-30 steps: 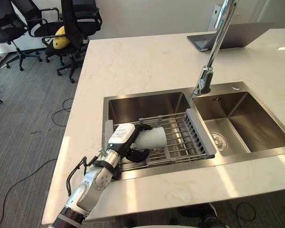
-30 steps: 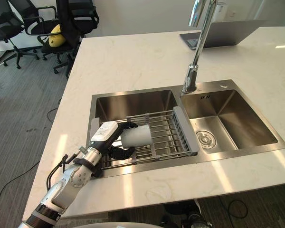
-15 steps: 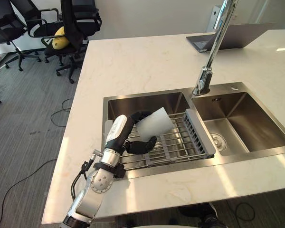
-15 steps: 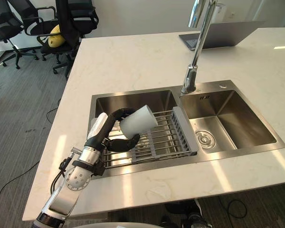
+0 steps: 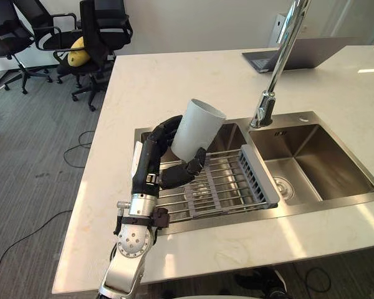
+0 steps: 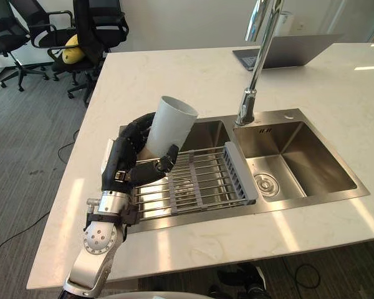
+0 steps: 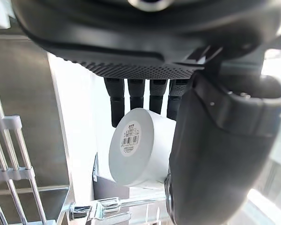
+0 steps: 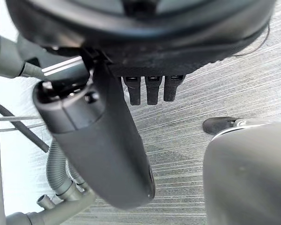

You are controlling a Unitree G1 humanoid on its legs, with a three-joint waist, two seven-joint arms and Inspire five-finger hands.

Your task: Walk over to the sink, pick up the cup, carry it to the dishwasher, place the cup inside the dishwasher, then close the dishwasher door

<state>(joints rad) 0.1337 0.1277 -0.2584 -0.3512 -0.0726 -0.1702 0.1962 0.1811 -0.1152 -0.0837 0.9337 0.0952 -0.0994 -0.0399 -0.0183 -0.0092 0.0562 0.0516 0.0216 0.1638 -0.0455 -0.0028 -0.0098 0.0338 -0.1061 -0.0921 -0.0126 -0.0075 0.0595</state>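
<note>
A white cup [image 5: 197,128] is held a little tilted, mouth up, above the left basin of the steel sink [image 5: 311,115]. My left hand [image 5: 153,156] is shut on it, fingers round its far side and thumb across the near side. In the left wrist view the cup's base with a barcode sticker [image 7: 130,151] shows between the fingers [image 7: 136,96] and the thumb [image 7: 215,154]. The cup is clear of the wire drying rack [image 5: 224,184]. My right hand [image 8: 103,145] hangs over the grey floor with relaxed fingers [image 8: 152,89], holding nothing.
The rack with its grey end piece [image 5: 257,175] spans the left basin. A tall faucet [image 5: 277,68] stands behind the divider, and the right basin [image 5: 318,162] has a drain. A laptop [image 5: 299,53] lies on the white counter [image 5: 168,81]. Black office chairs [image 5: 93,31] stand at far left.
My left hand has lifted the cup off the rack and turned it from lying on its side to nearly upright, well above the basin.
</note>
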